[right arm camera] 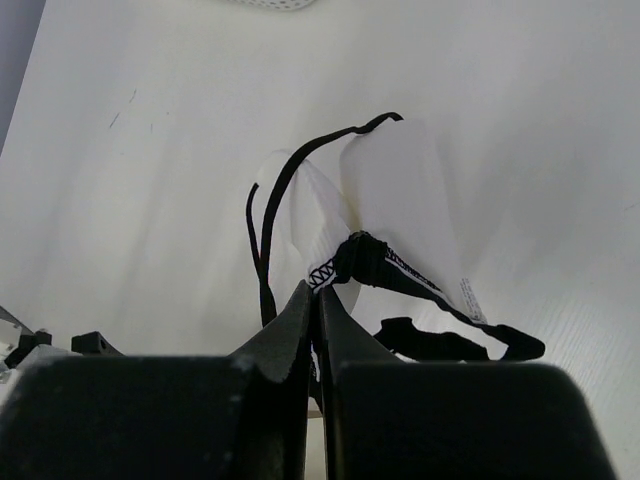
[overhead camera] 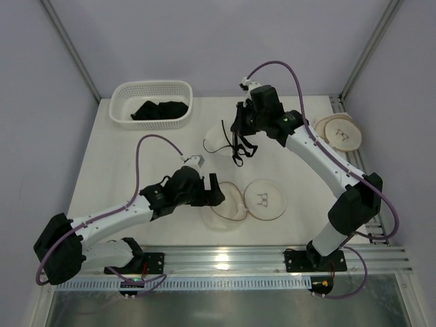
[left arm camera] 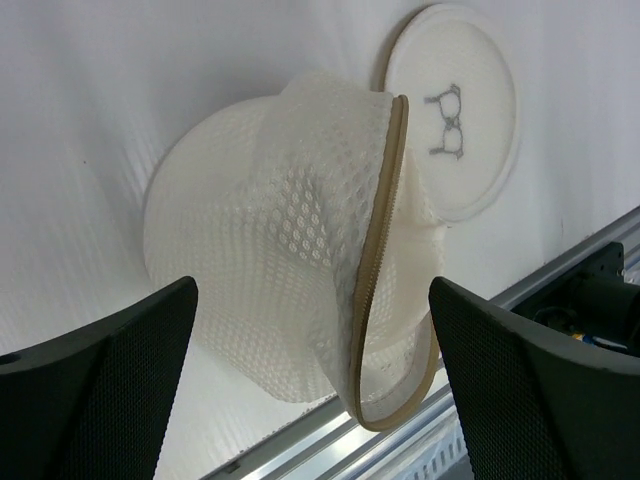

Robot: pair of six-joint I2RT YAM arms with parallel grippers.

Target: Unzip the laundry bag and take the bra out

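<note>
Plainly unzipped, the laundry bag [left arm camera: 270,230] slumps near the table's [overhead camera: 122,170] front edge, its brown zip [left arm camera: 375,270] gaping. The left gripper [overhead camera: 218,191] sits just left of it, fingers spread wide and holding nothing, probably freed for the next step. A flat marked disc [overhead camera: 264,199] lies just right of the bag. Farther back, mid-table, the right gripper [right arm camera: 318,300] is pinched tight on the bra [right arm camera: 400,190], straps dangling, apparently carrying it clear. Whether the cup touches the table I cannot tell, and the bag's inside is hidden.

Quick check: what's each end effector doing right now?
Left end effector: open, holding nothing; the laundry bag lies in front of it.
Right end effector: closed, holding the bra.
</note>
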